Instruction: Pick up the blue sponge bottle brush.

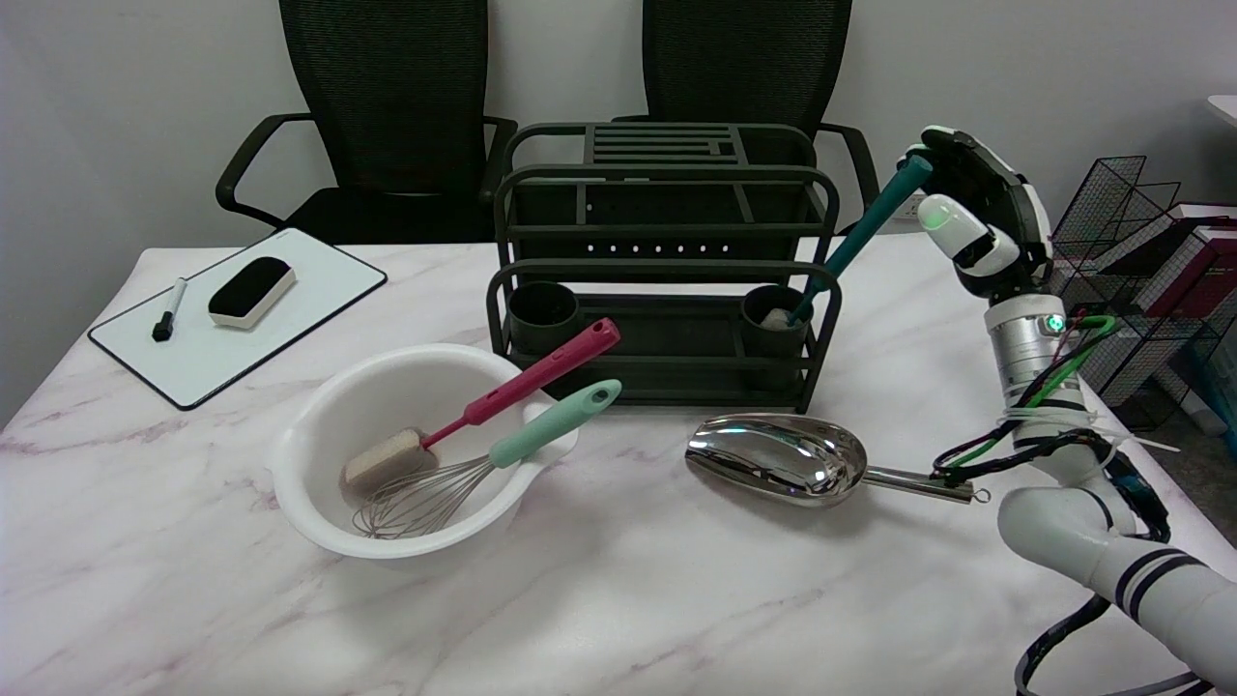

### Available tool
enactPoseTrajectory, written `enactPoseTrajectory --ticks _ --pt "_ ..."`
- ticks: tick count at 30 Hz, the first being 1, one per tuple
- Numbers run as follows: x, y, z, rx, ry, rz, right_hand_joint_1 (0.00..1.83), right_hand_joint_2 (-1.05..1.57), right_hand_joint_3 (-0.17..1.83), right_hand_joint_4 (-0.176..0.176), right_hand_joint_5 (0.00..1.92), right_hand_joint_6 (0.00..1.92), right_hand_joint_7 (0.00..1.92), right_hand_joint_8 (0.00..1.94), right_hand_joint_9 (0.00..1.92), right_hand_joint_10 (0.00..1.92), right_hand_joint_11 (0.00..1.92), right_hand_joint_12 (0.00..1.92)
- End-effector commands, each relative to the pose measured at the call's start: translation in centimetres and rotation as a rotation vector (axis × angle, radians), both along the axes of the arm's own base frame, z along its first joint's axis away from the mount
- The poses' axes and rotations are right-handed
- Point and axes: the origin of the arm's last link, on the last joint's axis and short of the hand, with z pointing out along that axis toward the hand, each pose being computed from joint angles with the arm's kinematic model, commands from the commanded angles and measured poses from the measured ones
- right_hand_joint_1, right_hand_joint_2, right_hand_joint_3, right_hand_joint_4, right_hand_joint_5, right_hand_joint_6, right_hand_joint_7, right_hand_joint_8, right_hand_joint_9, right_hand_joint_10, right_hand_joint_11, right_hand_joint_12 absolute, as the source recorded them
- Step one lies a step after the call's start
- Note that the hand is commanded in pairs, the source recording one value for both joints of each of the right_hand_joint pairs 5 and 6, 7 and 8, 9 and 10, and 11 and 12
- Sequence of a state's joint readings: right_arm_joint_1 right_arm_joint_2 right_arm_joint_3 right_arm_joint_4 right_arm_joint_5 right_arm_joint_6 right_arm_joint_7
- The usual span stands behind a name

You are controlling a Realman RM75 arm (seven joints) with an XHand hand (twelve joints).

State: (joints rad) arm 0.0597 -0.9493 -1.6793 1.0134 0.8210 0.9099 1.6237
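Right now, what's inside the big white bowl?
Inside the white bowl are a whisk with a mint-green handle and a sponge brush with a red handle. Both handles lean out over the rim. The bowl's bottom beneath them is partly covered, so anything tiny under them can't be seen.

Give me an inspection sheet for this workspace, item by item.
Surface: white marble-pattern table.
Job's things: blue sponge bottle brush leans in the right cup of the dark rack, sponge end down.
Clutter: white bowl holding a red sponge brush and a green-handled whisk; metal scoop; whiteboard with eraser and marker.
Hand: right hand is at the brush's handle tip; whether it grips is unclear.
Cables: green, red and black wires run loose along the right forearm.
Surroundings: two black chairs; wire shelf at the right.
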Motion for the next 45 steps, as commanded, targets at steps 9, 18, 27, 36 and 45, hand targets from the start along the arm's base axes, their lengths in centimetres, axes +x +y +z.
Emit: enactPoseTrajectory --ticks 9,18,27,36,45 --pt "-0.1 0.5 -3.1 0.094 -0.014 0.030 1.07 -0.11 0.98 0.000 0.59 0.59 0.63 0.63 0.63 0.63 0.39 0.39" --pt "-0.3 -0.3 -3.3 0.109 -0.016 0.001 1.07 -0.13 1.00 0.000 0.56 0.56 0.59 0.59 0.60 0.60 0.40 0.40" --pt "0.5 -1.1 -4.4 0.147 -0.012 0.024 1.07 -0.14 0.99 0.000 0.53 0.53 0.57 0.57 0.59 0.59 0.41 0.41" --pt "0.7 -1.3 -4.9 0.160 -0.022 0.033 1.08 -0.12 0.96 0.000 0.53 0.53 0.57 0.57 0.63 0.63 0.46 0.46" --pt "0.6 -1.3 -4.7 0.154 -0.021 0.032 1.17 -0.04 0.89 0.000 0.54 0.54 0.66 0.66 0.71 0.71 0.53 0.53"
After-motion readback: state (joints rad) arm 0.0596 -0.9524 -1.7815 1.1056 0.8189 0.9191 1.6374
